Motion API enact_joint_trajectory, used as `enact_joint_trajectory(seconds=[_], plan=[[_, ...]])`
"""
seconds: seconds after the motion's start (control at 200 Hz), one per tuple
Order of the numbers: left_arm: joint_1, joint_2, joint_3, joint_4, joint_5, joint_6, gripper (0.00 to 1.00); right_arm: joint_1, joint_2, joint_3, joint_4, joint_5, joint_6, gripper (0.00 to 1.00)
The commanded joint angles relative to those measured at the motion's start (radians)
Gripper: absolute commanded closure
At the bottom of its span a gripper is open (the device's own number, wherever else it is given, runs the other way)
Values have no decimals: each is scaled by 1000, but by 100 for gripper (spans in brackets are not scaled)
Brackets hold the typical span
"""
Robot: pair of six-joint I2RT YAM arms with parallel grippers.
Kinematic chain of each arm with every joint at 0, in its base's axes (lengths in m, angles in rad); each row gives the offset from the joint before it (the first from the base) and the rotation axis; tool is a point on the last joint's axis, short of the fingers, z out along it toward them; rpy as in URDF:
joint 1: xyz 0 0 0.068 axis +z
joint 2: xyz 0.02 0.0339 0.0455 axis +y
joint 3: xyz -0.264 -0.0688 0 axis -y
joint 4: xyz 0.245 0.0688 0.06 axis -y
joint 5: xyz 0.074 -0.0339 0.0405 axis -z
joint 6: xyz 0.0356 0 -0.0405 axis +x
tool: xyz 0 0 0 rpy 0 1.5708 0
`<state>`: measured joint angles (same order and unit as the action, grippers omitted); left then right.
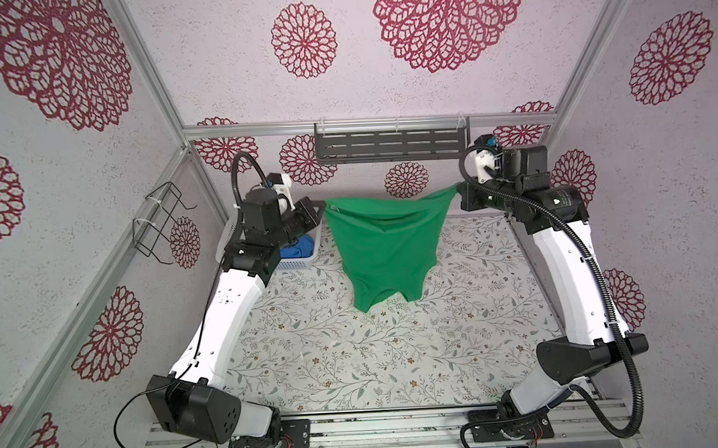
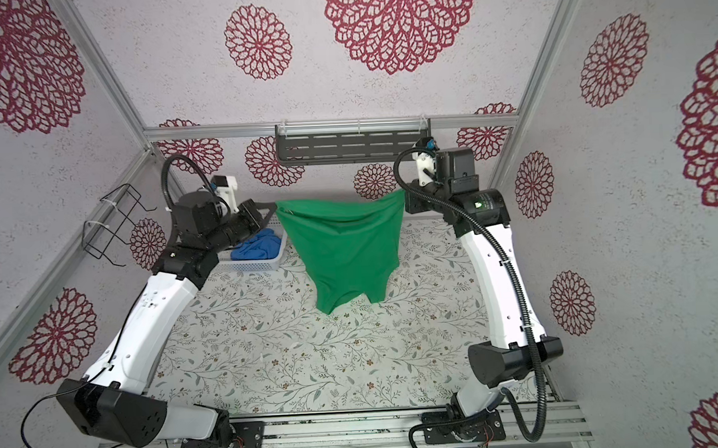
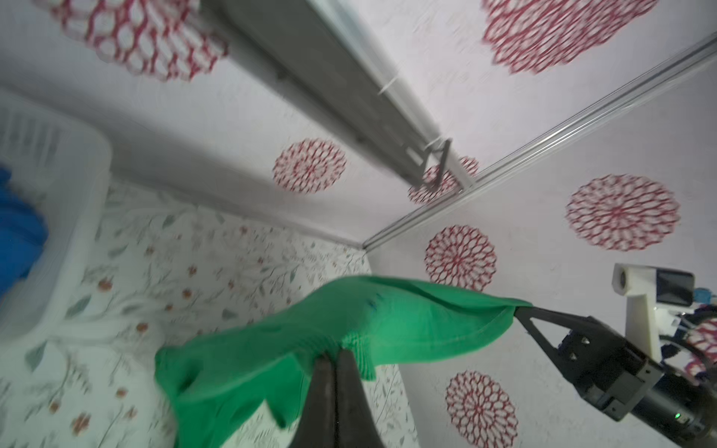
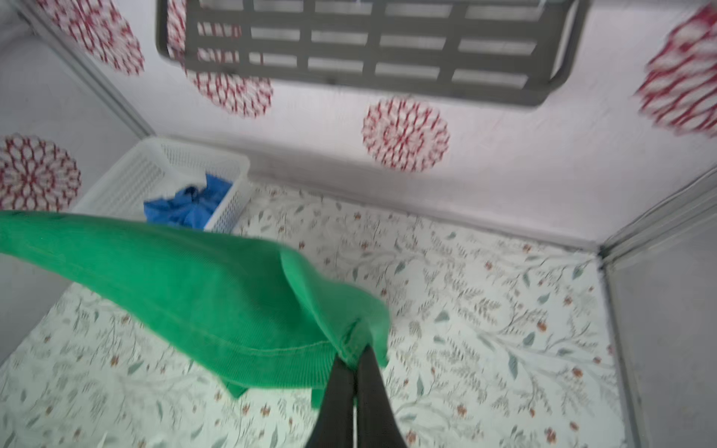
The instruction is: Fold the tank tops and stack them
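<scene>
Left end effector [image 1: 322, 207] and right end effector [image 1: 458, 190] each clench an edge of the green tank top [image 1: 385, 249], stretched between them.

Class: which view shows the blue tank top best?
Right wrist view: the blue tank top lies crumpled in the white basket, mostly unhidden. In both top views the left arm partly hides it; left wrist view catches an edge.

Two tank tops show — the green top [image 1: 385, 249] and the blue top [image 2: 256, 246]. One white basket [image 4: 128, 182] — one grey rack [image 1: 391, 134].
</scene>
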<state>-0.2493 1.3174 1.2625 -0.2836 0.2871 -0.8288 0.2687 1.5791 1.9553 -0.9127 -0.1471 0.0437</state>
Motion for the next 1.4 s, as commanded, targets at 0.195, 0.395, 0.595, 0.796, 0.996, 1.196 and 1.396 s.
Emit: enact_joint_trajectory(seconds=[0.195,0.395,0.595,0.796,0.996,1.196,1.396], plan=[[-7,-455,-665,14,-205,-242,100,156,-306,-785,76,-99,179,100],[-4,-656,-933,-60,-268,-374,100,276,-344,-1074,54,-95,355,100],[-5,-669,-972,-94,-271,-386,100,292,-405,-1096,51,-80,421,85],[-4,-627,-979,-78,-267,-365,100,301,-396,-1151,232,15,583,93],[-2,-578,-973,-54,-257,-354,100,424,-309,-1160,373,47,665,95],[15,-563,-965,-59,-246,-336,100,488,-205,-1182,432,56,709,79],[45,-578,-961,-78,-234,-317,100,498,-163,-1176,411,127,727,74]])
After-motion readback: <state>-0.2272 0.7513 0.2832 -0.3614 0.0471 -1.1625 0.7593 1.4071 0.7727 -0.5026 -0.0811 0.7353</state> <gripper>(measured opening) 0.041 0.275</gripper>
